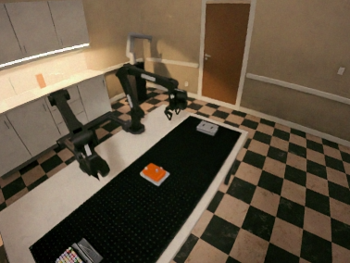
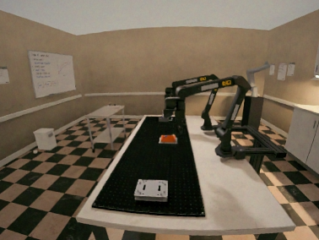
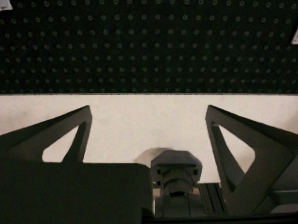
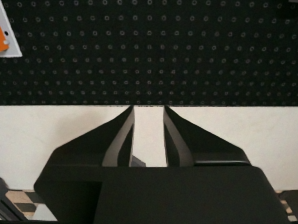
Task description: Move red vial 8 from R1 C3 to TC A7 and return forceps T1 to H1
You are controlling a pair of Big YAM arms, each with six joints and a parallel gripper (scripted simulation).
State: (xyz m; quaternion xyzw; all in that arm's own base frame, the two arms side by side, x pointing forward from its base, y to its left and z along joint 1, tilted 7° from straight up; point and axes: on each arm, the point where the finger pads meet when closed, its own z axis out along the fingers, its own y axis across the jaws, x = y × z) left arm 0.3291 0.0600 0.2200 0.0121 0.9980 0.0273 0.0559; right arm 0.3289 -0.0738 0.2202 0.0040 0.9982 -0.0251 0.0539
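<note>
- Nearest in the top view, the vial rack R1 [image 1: 68, 255], packed with many-coloured caps, is cut off by the picture's lower edge. The caps are too small to read by well, so I cannot tell whether the red vial 8 is in C3.
- A grey ribbed piece [image 1: 88, 250] [image 2: 165, 119] lies just beside the rack; its kind cannot be told.
- The right gripper [image 1: 98, 177] [image 4: 148, 112] points down over the pale strip of table [image 1: 125, 148] [image 2: 236, 186] [image 3: 120, 125] [image 4: 75, 125], close to the edge of the black perforated mat [image 1: 134, 208] [image 2: 148, 160] [image 3: 150, 50] [image 4: 150, 60]. Its jaws stand a narrow gap apart, with nothing between them.
- Farther along, the tube carrier TC [image 1: 155, 171] [image 2: 168, 139] [image 4: 2, 42], orange on a white plate, sits on the mat between the arms. Small pale bits show on its top; its wells are too blurred to tell which are filled.
- Beyond it, the left gripper [image 1: 173, 115] [image 2: 181, 127] [image 3: 148, 111] hangs above the table, jaws wide apart and holding nothing.
- At the mat's far end lies a whitish block [image 1: 207, 128] [image 2: 151, 189] with two dark slots on top, well apart from TC.
- Farthest off, a brown door [image 1: 227, 51] stands closed in the wall past a chequered floor [image 1: 273, 185] [image 2: 55, 173].
</note>
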